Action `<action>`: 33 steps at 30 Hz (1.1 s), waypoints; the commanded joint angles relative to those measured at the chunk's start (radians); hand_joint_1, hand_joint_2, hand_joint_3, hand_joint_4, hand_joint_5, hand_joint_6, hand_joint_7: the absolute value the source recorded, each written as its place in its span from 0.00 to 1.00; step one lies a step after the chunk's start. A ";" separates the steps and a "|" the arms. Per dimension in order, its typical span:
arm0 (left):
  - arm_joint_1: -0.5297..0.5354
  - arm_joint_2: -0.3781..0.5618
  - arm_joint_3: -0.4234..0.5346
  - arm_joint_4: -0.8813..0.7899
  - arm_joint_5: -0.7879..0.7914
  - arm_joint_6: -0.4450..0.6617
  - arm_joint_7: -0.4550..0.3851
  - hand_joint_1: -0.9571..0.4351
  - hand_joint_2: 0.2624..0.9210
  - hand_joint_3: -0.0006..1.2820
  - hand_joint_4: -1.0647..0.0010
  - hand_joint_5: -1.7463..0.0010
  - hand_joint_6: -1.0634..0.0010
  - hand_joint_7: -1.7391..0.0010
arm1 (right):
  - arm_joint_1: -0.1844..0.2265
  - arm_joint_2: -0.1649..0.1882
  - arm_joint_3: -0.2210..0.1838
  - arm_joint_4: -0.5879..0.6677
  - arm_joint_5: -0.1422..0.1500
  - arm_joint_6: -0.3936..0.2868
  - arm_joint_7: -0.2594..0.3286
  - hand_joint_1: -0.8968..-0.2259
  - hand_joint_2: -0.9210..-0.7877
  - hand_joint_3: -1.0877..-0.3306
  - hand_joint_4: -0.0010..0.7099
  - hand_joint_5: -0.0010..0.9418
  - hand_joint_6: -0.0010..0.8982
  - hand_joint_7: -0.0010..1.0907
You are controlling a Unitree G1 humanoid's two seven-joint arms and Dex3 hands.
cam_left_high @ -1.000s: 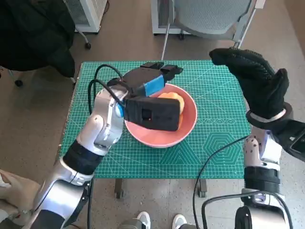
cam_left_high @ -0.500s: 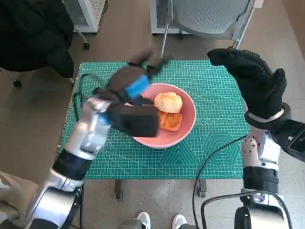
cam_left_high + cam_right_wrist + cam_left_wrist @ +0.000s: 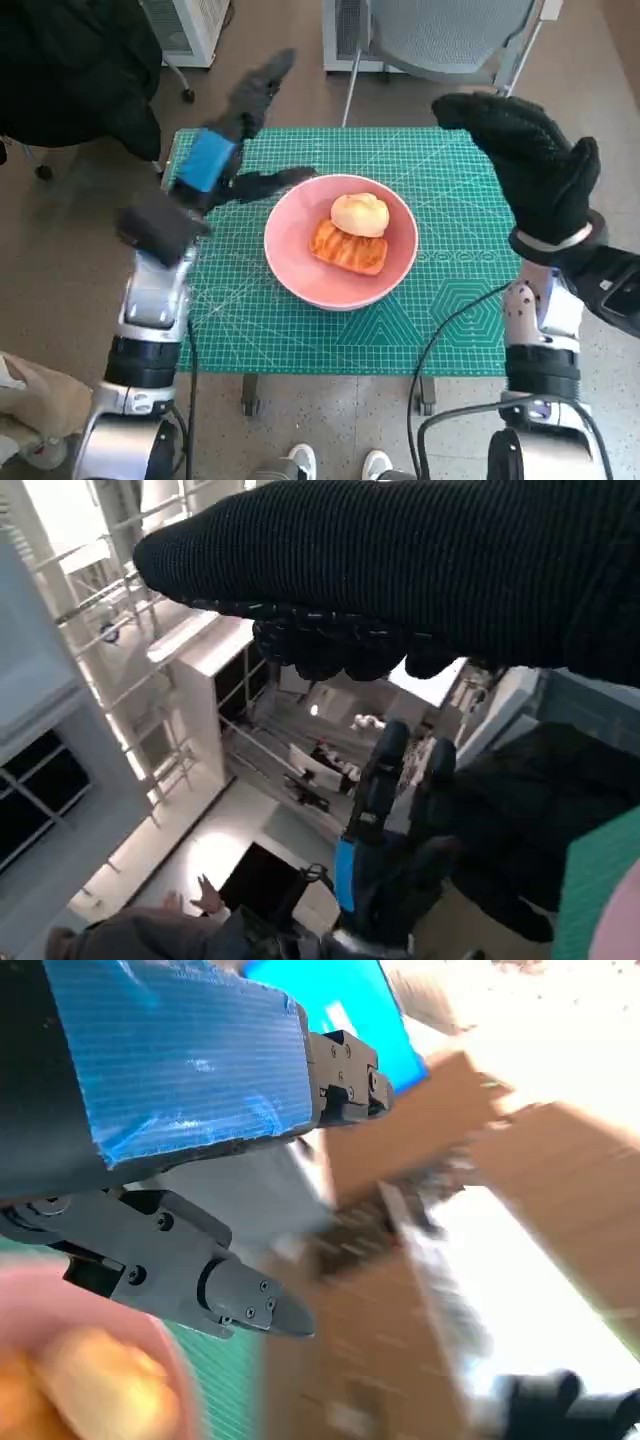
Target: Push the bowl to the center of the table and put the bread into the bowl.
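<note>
Bowl (image 3: 340, 243): near the mat's middle, holding the bread (image 3: 350, 232).
Left hand (image 3: 215, 160): raised beside the bowl, fingers apart, empty; blurred, so probably clear of the rim.
Right hand (image 3: 530, 160): raised, spread, empty.
Risk: a low left-arm sweep could knock the bowl off centre.

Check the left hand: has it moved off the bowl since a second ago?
Yes. The left hand has pulled away from over the bowl toward the table's far left corner, empty.

a grey mesh chair (image 3: 440, 35) stands on brown floor (image 3: 70, 250) behind the table (image 3: 460, 200).
</note>
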 commanded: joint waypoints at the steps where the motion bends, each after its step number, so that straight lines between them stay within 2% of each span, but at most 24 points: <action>1: 0.094 -0.030 0.117 -0.183 -0.220 0.000 -0.062 0.43 1.00 0.11 0.97 1.00 0.97 0.86 | -0.027 0.026 0.027 0.056 -0.074 -0.039 -0.054 0.32 0.00 0.17 0.43 0.00 0.30 0.16; 6: 0.128 -0.030 0.125 -0.230 -0.228 -0.006 -0.065 0.44 1.00 0.13 0.98 1.00 1.00 0.84 | -0.047 0.033 0.042 0.083 -0.097 -0.061 -0.068 0.33 0.00 0.18 0.40 0.00 0.29 0.14; 11: 0.143 -0.045 0.126 -0.235 -0.215 -0.037 -0.065 0.45 0.99 0.16 0.98 1.00 1.00 0.82 | -0.068 0.034 0.050 0.112 -0.097 -0.062 -0.066 0.34 0.00 0.19 0.37 0.00 0.27 0.13; 16: 0.155 -0.044 0.121 -0.239 -0.218 -0.038 -0.079 0.46 0.86 0.31 0.98 1.00 1.00 0.81 | -0.078 0.032 0.049 0.124 -0.087 -0.055 -0.058 0.34 0.00 0.20 0.37 0.00 0.27 0.12; 20: 0.164 -0.047 0.116 -0.237 -0.220 -0.036 -0.090 0.46 0.81 0.38 0.98 1.00 1.00 0.81 | -0.077 0.031 0.048 0.123 -0.079 -0.052 -0.052 0.34 0.00 0.21 0.38 0.00 0.27 0.11; 33: 0.173 -0.064 0.118 -0.232 -0.243 -0.017 -0.114 0.45 0.79 0.41 0.97 1.00 1.00 0.82 | -0.076 0.033 0.050 0.137 -0.081 -0.055 -0.057 0.34 0.00 0.22 0.39 0.01 0.29 0.11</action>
